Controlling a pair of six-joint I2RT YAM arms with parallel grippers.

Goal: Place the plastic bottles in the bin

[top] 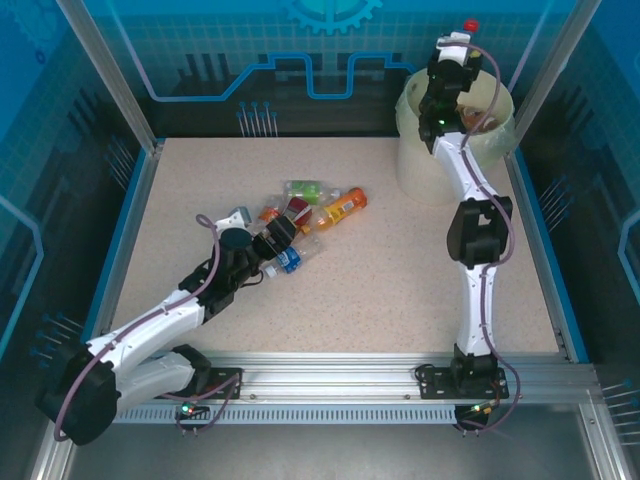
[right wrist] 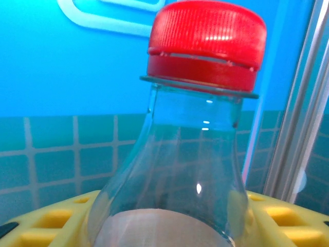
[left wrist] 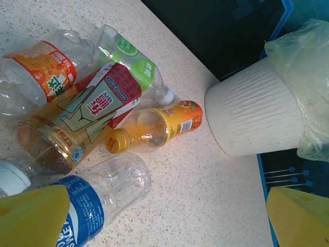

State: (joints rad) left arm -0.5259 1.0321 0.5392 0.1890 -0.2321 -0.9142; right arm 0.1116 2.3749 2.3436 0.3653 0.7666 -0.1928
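Currently, a red-capped bottle (right wrist: 190,154) is pinched by the right end effector (top: 455,52) above the bin (top: 420,172). The left end effector (left wrist: 164,218) is spread.

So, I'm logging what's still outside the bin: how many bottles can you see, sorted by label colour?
Orange-label bottles, one crushed, one juice: 2
Green-label bottle: 1
Red-label bottle: 1
Blue-label bottle: 1
Pale-label red-capped bottle in the right gripper: 1
Total: 6
A white cap at the frame edge may belong to a seventh.
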